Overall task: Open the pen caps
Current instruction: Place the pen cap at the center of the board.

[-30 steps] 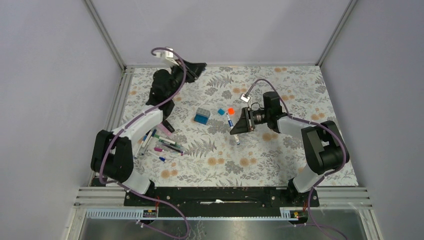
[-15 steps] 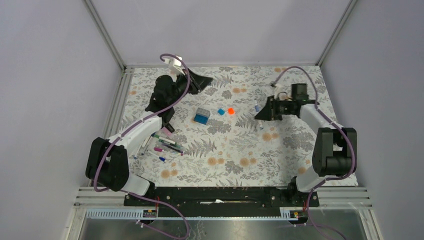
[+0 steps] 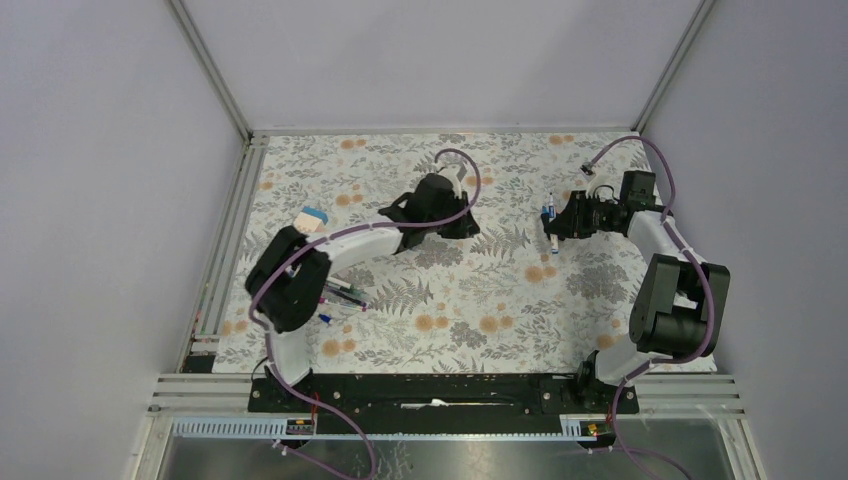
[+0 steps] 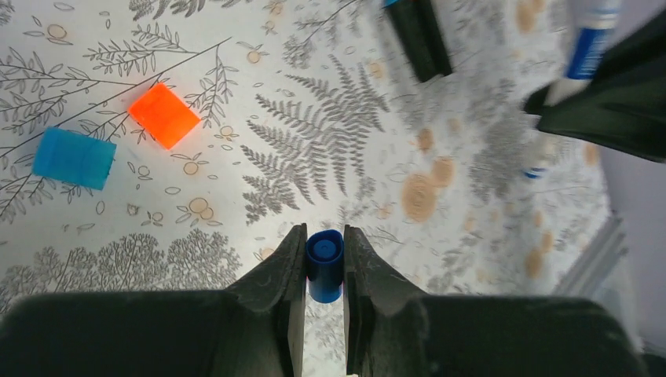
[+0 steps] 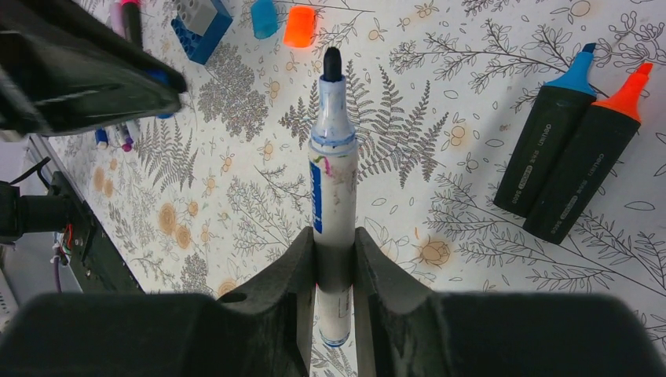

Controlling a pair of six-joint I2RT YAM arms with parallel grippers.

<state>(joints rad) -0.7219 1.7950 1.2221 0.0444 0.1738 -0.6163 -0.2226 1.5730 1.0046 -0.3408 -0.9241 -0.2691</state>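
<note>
While the left gripper [image 4: 324,240] is pinched narrowly on a dark blue cap [image 4: 324,271] above the floral mat [image 4: 330,157], the right gripper [image 5: 335,239] clamps an uncapped white marker [image 5: 333,177], tip bare. An orange cap [image 4: 163,115] and a light blue cap [image 4: 74,157] lie loose on the mat, near each other.

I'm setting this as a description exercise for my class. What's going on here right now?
Two robot arms are taking the caps off pens. The left gripper pinches a dark blue cap above the floral tablecloth. The right gripper holds a white marker with its tip exposed. An orange cap and a light blue cap lie loose on the cloth. Two black highlighters lie side by side with their tips bare.
</note>
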